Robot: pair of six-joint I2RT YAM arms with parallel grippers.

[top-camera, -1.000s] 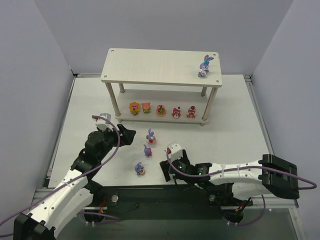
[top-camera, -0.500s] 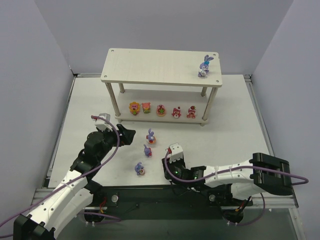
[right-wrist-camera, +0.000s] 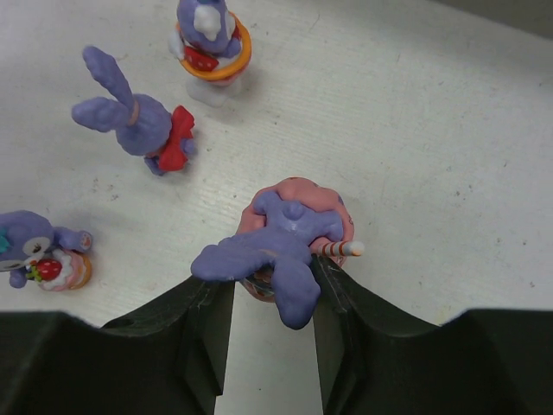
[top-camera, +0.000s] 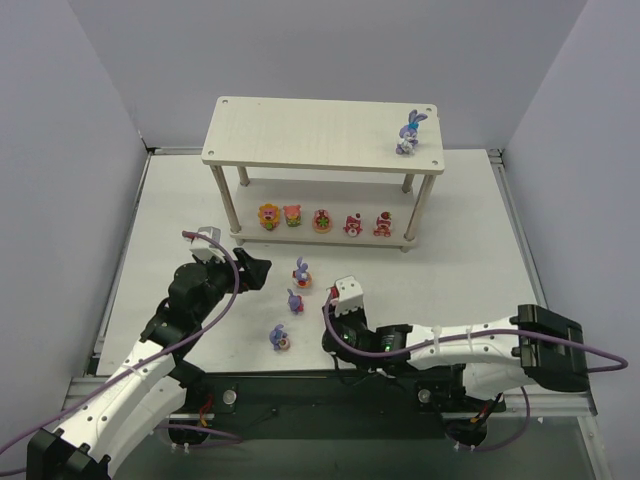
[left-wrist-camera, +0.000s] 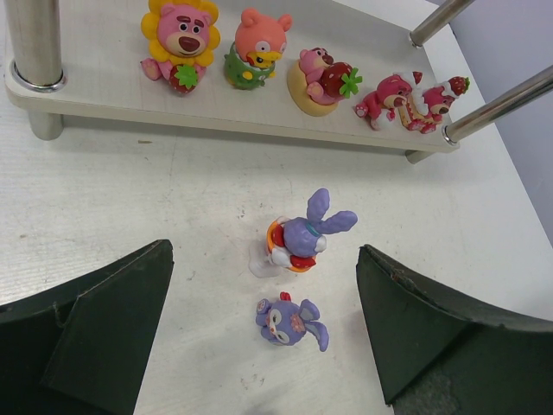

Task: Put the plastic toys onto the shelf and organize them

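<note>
I'm seeing the right gripper (right-wrist-camera: 273, 285) bracketing the pink-based bunny (right-wrist-camera: 289, 220) right at its fingertips, clamped; left gripper (left-wrist-camera: 263, 251) is hanging wide open, orange-ringed bunny (left-wrist-camera: 302, 235) just ahead of it.

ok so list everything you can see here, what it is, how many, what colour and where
shelf: one, pale wood, two tiers, far side of the table
round toys: five, red, pink, orange and yellow, in a row on the lower tier
shelf bunny: one, purple-blue, right end of the top tier
loose bunnies: three, purple-blue, on the table in front of the shelf
gripped bunny: one, purple on a pink base, held up off the table
table: one, white
cables: two, purple, one along each arm
left gripper: black, open, beside the loose bunnies
right gripper: black, closed around the gripped bunny
</note>
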